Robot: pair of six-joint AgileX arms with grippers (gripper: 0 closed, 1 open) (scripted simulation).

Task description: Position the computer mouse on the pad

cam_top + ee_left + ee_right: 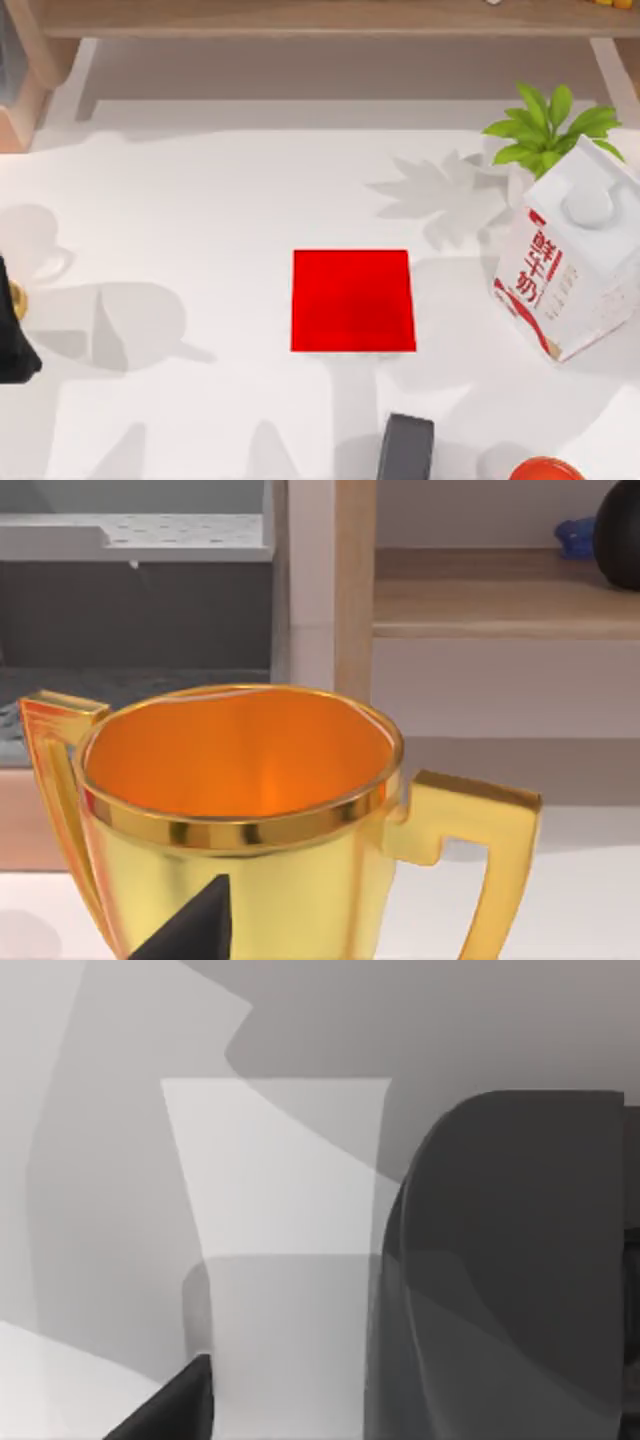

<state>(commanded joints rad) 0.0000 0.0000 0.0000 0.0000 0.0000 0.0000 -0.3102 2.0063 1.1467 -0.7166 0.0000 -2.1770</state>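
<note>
The pad (352, 300) is a flat bright red square lying bare in the middle of the table. Below it, at the table's front edge, lies a small dark grey rounded body that I take for the computer mouse (405, 448), partly cut off by the picture's edge. In the right wrist view the mouse (500, 1270) looms close, with a dark part of my right gripper (170, 1410) beside it and apart from it. My left gripper (14, 345) is a black shape at the table's far left edge, close in front of a gold trophy cup (240, 810).
A white milk carton (565, 265) with red print lies tilted at the right, a green plant (550, 125) behind it. A round red-orange object (545, 470) peeks in at the front right. A wooden shelf (300, 15) runs along the back.
</note>
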